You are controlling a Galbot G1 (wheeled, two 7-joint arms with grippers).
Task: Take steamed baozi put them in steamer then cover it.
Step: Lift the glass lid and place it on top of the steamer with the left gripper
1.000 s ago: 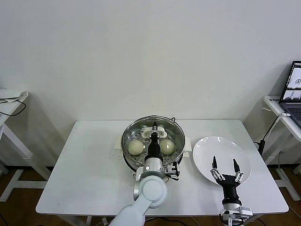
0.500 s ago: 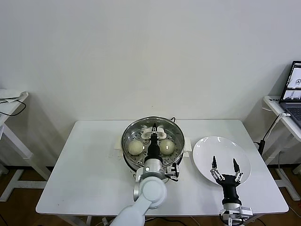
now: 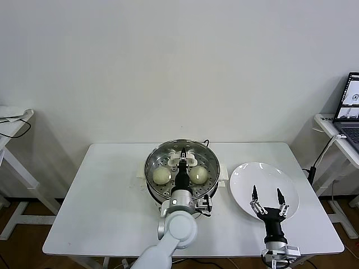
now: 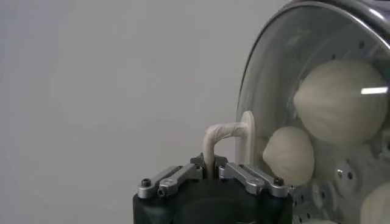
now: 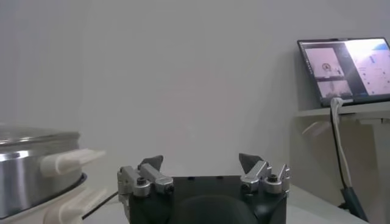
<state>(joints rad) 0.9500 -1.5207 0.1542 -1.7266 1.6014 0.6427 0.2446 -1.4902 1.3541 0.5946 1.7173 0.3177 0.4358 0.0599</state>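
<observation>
The steel steamer (image 3: pixel 150 166) stands at the table's middle back with the round glass lid (image 4: pixel 274 85) over its mouth. Two pale steamed baozi (image 3: pixel 161 176) (image 3: pixel 198 174) show through the glass in the head view. The left wrist view shows baozi (image 4: pixel 341 100) (image 4: pixel 291 155) behind the glass too. My left gripper (image 3: pixel 183 157) is over the pot's centre, shut on the lid's white handle (image 4: pixel 222 133). I cannot tell whether the lid rests on the rim. My right gripper (image 3: pixel 267 196) stands open and empty over the near edge of the white plate (image 3: pixel 263 171).
The white plate lies right of the steamer with nothing on it. The steamer's cream side handle (image 5: pixel 70 159) shows in the right wrist view. A laptop (image 3: pixel 350 103) stands on a side table at far right. Another side table (image 3: pixel 11 120) is at far left.
My left wrist has come down slightly, still holding the lid handle over the steamer. The right arm has not moved.
</observation>
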